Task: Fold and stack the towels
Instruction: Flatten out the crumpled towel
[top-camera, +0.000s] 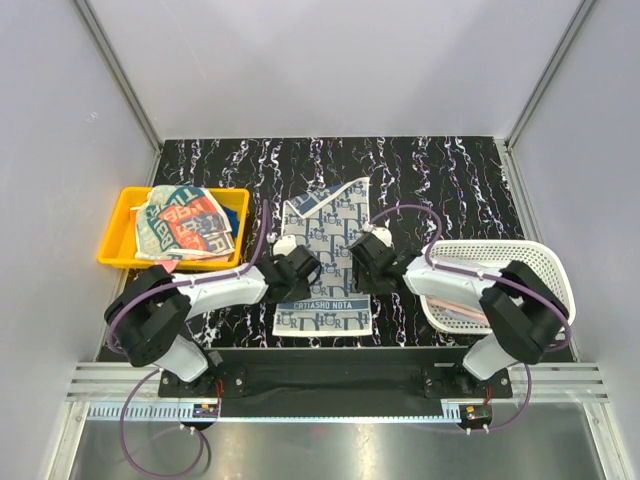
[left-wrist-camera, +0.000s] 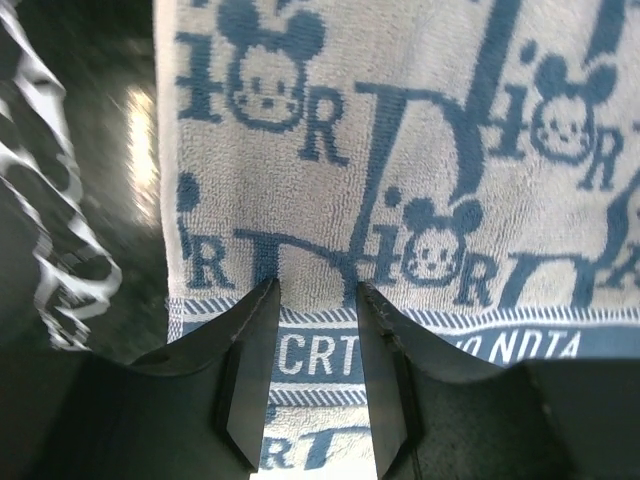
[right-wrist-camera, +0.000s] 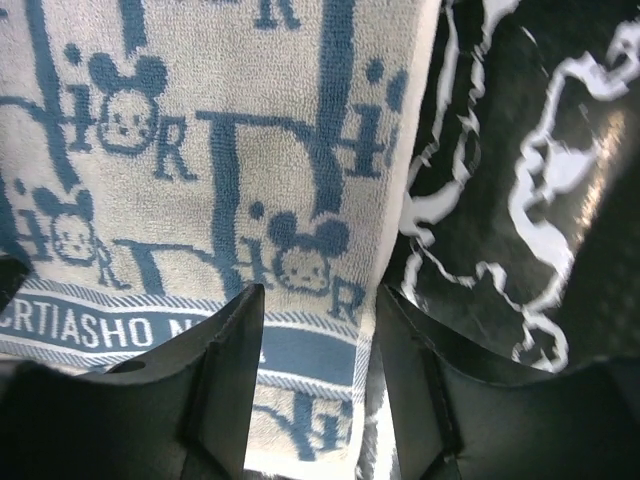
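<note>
A white towel (top-camera: 325, 250) printed with dark blue patterns lies spread in the middle of the black marbled table; its far edge is uneven. My left gripper (top-camera: 300, 268) is low over its left side, jaws apart, with the blue lettered band of the towel (left-wrist-camera: 400, 150) showing flat between them at the gripper (left-wrist-camera: 318, 290). My right gripper (top-camera: 362, 262) straddles the right edge of the towel (right-wrist-camera: 200, 150), also at the gripper (right-wrist-camera: 320, 295): one finger over cloth, the other over bare table. Nothing is pinched in either.
A yellow tray (top-camera: 115, 250) at the left holds folded towels with red lettering (top-camera: 185, 222). A white mesh basket (top-camera: 545, 265) at the right holds a pale pink cloth (top-camera: 465, 312). Grey walls enclose the table on three sides.
</note>
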